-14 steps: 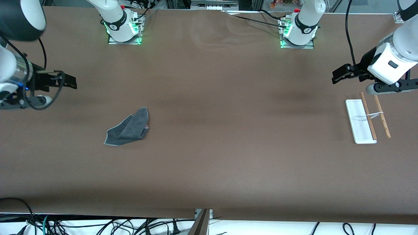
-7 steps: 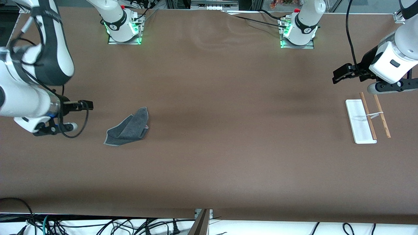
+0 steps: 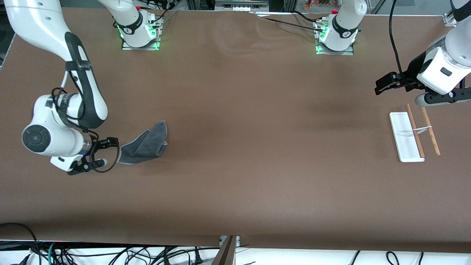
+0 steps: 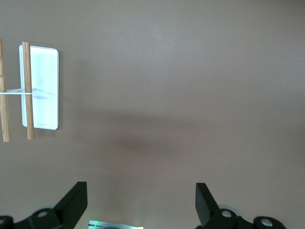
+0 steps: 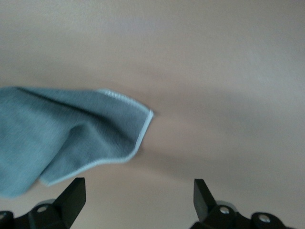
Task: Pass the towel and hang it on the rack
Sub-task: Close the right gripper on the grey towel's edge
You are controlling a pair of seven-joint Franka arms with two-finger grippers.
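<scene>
The dark grey towel (image 3: 144,144) lies crumpled on the table toward the right arm's end, with a little pink showing at one edge. It also shows in the right wrist view (image 5: 66,138). My right gripper (image 3: 111,141) is open and empty, low beside the towel's corner. The rack (image 3: 412,134), a white base with two thin wooden rods, stands toward the left arm's end. It also shows in the left wrist view (image 4: 40,88). My left gripper (image 3: 382,87) is open and empty, above the table beside the rack.
The brown table (image 3: 257,147) stretches wide between the towel and the rack. The two arm bases (image 3: 140,33) stand along the table's edge farthest from the front camera. Cables hang below the table's near edge.
My right arm has swung down and in toward the towel; its gripper is now at the towel's corner. The left arm has barely moved. The towel lies as before.
</scene>
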